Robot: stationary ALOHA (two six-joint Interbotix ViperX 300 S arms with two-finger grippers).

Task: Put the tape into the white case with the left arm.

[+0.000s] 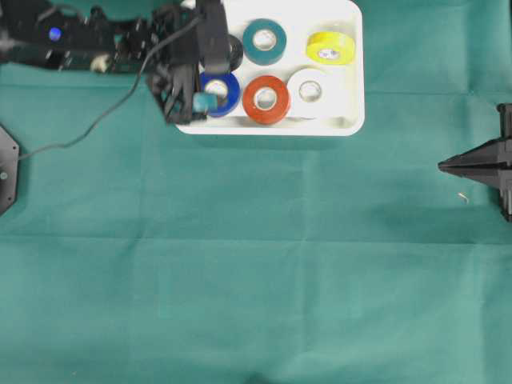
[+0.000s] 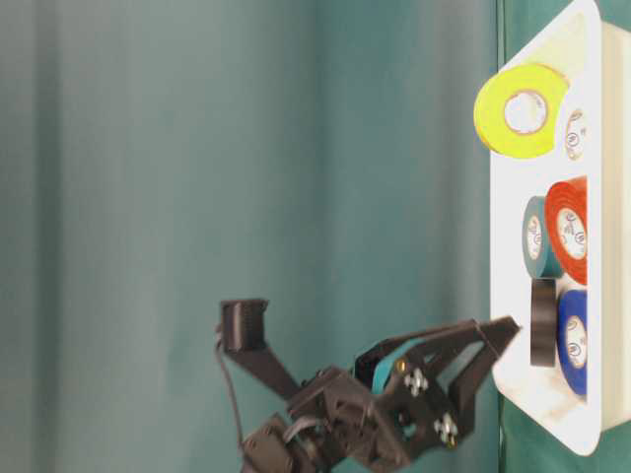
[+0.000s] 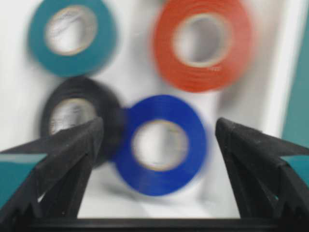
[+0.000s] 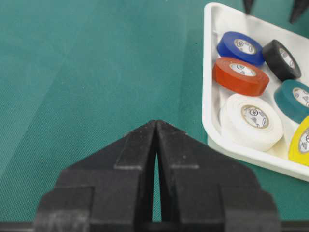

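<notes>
— Crowding the white case (image 1: 352, 72): six rolls — blue tape (image 1: 222, 92), red (image 1: 266, 99), white (image 1: 310, 91), teal (image 1: 265, 41), yellow (image 1: 333, 47), black (image 1: 234, 53). All but the tilted yellow lying flat inside the rim, on a worktop (image 1: 256, 264) draped in green cloth.

— Anything blocking the blue one?

— Hemmed in: black touching it on one side, red just beside it on the other, case wall near. Left arm (image 1: 210, 86) hanging over that corner, covering part of blue and most of black from overhead.

— Fingers?

— Left fingers (image 3: 63, 154) spread wide in the wrist view, one on each side of the blue tape, grasping nothing. Released. Right gripper (image 4: 156, 126) pressed together, tips meeting, nothing between, parked at the worktop's right edge, well apart from the case.

— Hard to read?

— Wrist view blurred; roll labels unreadable. The left tips do not touch the case floor. Table-level view turned sideways, showing the left tips reaching in over the case rim beside black. Right gripper cut off by the frame edge overhead. Yellow and teal cropped in the right wrist view.
</notes>
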